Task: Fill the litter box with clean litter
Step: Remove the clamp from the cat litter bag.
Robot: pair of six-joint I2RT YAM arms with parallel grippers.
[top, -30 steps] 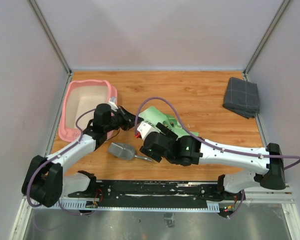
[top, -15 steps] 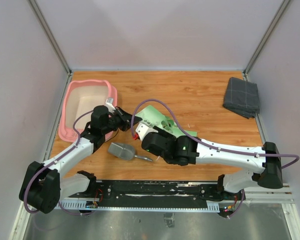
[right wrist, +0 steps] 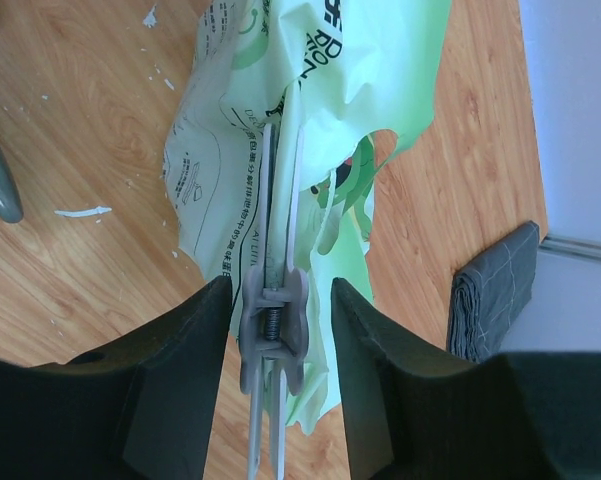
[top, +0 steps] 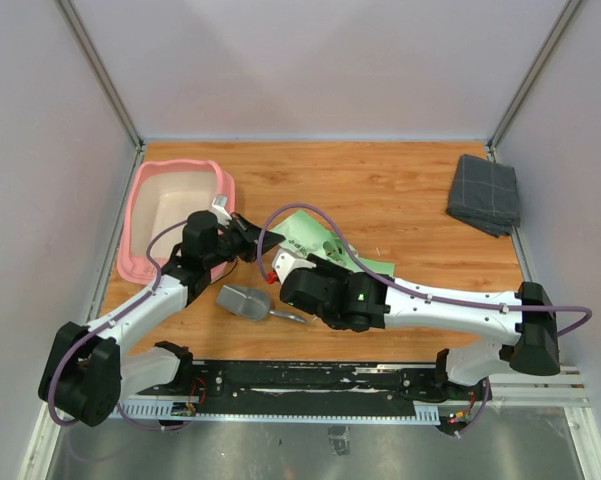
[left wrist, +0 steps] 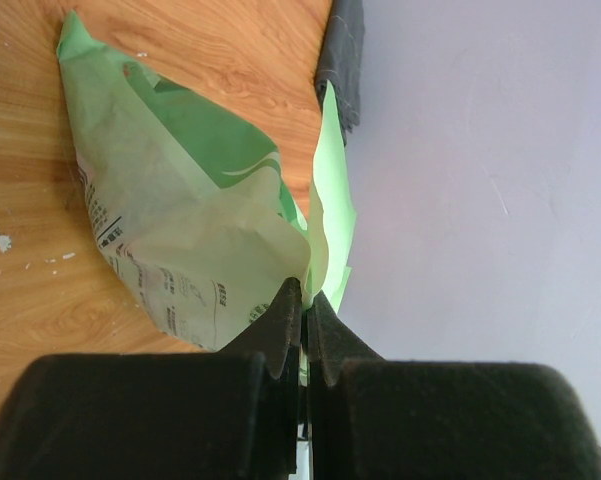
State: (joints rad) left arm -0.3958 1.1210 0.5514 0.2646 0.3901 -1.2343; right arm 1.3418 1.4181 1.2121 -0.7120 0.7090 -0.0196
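Jaws of the left gripper [left wrist: 302, 300] clench the light green bag [left wrist: 180, 220] at its edge. Those of the right gripper [right wrist: 280, 285] flank a grey clip [right wrist: 273, 320] on that bag; I cannot tell whether they press it. The bag's print shows "DON", and the fine lines are too small to read. The litter box [top: 135, 210] sits upper left, along the table's left edge. Bare wood stretches between the bag and the grey cloth [top: 484, 194] at upper right.

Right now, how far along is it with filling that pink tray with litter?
Done: nothing poured; the pink plastic litter box shows only its bare cream inside. In hand: the left jaws pinch the edge of the light green printed plastic bag, the right jaws straddle its grey clip. Left: unclip the bag and fill the box.
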